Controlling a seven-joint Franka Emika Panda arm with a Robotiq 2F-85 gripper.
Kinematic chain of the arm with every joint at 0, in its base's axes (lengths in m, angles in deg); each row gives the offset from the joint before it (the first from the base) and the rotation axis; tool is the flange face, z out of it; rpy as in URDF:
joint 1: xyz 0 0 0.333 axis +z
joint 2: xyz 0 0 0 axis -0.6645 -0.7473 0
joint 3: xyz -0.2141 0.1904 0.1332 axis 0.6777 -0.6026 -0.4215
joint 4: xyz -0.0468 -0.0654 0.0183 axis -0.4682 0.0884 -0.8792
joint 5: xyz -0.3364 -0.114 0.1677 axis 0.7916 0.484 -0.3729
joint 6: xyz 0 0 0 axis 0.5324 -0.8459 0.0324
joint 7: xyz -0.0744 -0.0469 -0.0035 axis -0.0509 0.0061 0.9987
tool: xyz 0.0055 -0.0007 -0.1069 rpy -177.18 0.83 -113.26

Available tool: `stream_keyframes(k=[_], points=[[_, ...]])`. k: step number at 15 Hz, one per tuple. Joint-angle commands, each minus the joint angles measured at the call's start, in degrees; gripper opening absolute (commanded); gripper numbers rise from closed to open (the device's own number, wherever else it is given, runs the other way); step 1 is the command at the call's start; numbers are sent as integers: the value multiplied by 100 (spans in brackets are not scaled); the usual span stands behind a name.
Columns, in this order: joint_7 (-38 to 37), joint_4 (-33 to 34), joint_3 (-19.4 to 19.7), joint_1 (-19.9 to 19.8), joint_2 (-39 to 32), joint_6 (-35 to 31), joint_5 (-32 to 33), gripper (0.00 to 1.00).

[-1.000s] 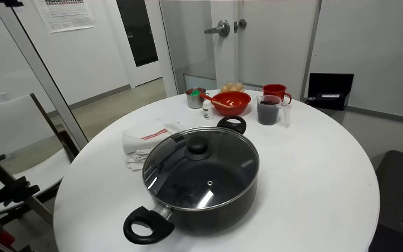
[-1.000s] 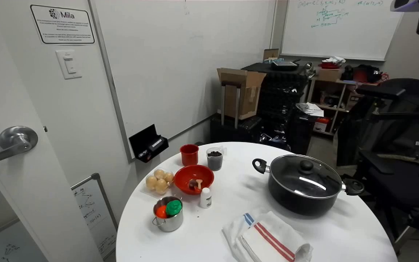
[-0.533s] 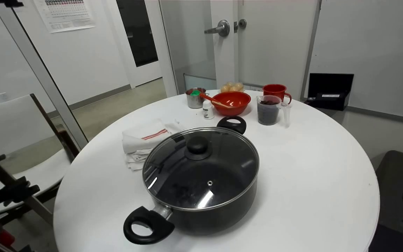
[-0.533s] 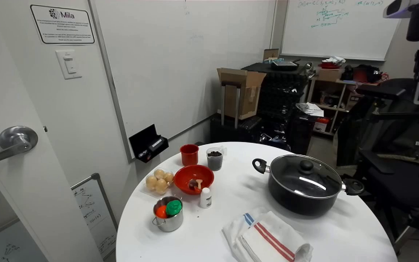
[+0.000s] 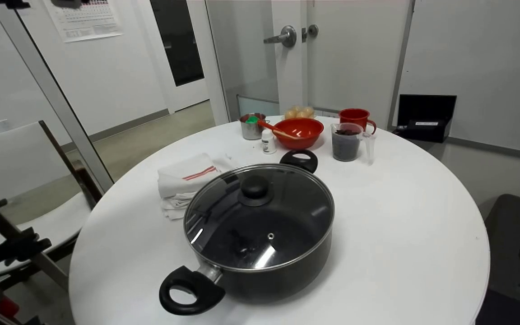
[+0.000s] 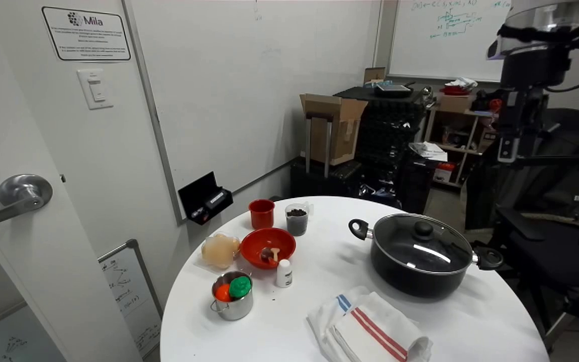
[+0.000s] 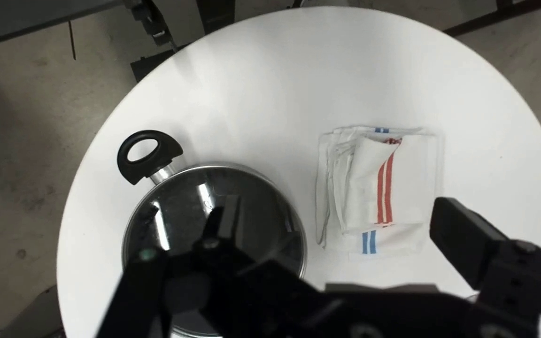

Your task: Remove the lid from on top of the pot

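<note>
With its knob uppermost, the lid sits on the pot, which stands upright on the tabletop near the folded cloth with red and blue stripes, while the hand is positioned higher than the lid, well apart from it, its fingers spread wide.

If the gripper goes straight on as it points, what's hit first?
Likely the white table, between the pot and the folded striped cloth: the open gripper points down, roughly at that gap. Depth is unclear, though; it could catch the lid first.
</note>
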Motion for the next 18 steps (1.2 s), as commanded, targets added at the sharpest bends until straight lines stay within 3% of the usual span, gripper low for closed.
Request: stream_keyframes(k=[1,9,18], points=[[-609,693,-5,-105,-1066,-204,-25,100],[-1671,1866,127,-98,-2889,-403,-105,100],[-2203,2300,323,-184,-4040,-816,-709,100]])
